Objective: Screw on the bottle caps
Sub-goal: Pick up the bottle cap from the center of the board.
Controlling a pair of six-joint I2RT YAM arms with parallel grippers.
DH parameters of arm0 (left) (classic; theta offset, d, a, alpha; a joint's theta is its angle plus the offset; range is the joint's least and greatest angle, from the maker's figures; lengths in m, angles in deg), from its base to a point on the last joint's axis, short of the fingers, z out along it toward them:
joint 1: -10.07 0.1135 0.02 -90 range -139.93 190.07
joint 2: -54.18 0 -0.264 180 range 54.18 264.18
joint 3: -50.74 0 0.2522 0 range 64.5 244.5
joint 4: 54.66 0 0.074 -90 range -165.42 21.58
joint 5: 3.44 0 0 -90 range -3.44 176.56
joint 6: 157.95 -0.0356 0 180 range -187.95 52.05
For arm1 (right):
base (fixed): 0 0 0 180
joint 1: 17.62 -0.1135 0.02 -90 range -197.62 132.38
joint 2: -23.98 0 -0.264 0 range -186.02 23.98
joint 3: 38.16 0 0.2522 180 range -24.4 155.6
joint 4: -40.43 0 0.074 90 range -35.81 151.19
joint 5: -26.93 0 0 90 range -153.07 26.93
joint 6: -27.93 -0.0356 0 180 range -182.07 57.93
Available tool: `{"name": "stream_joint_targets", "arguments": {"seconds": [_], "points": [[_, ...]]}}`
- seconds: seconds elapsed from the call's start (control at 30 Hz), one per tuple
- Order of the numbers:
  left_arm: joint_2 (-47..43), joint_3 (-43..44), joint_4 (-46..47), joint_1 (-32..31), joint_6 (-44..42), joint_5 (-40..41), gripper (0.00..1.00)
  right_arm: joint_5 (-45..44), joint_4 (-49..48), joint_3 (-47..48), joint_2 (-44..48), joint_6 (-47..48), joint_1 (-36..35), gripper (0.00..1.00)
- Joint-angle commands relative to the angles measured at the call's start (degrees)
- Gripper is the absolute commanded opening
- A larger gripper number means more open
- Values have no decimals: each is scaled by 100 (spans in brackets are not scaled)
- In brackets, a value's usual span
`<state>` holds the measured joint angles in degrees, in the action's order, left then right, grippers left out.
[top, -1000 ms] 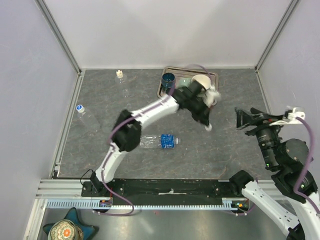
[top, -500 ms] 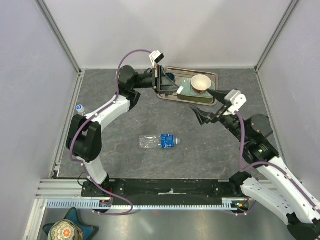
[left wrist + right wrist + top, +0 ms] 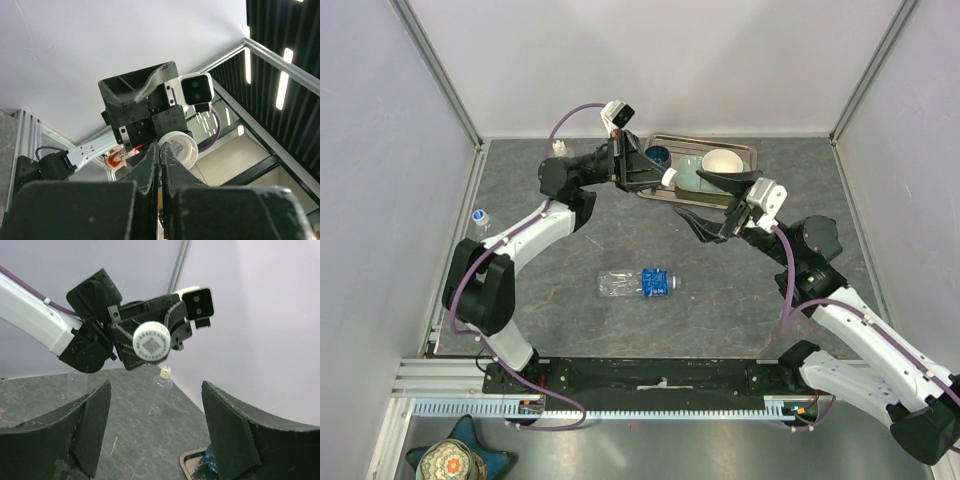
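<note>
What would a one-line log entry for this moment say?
left tool: shut on cap | right tool: open, empty, facing cap | bottle: lying on table, untouched

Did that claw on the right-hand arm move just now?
Yes. The right gripper swung left, from well right of the tray to its front edge.
</note>
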<state>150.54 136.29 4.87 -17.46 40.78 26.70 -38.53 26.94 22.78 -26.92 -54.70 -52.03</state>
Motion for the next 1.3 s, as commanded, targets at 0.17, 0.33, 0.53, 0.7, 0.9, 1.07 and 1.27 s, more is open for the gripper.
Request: {"name": "stream_joint_targets", "arguments": {"seconds": [0.17, 0.33, 0.53, 0.7, 0.9, 1.07, 1.27], "points": [[-99, -314, 405, -148, 87, 185, 2, -194, -843, 239, -439, 194, -434, 76], [-91, -350, 387, -148, 34, 176, 2, -361, -984, 266, -527, 211, -514, 72], [-73, -429, 378, -148, 8, 185, 2, -529, -1029, 283, -457, 247, -523, 62], [-56, -429, 343, -148, -9, 185, 2, -520, -976, 345, -518, 194, -523, 54], [-99, -473, 334, -156, -18, 185, 2, -441, -1011, 389, -615, 124, -523, 46], [-108, -473, 361, -156, 17, 220, 2, -327, -1063, 424, -729, -43, -522, 45], [-117, -490, 431, -165, 113, 255, 2, -344, -1160, 424, -790, -149, -523, 39]]}}
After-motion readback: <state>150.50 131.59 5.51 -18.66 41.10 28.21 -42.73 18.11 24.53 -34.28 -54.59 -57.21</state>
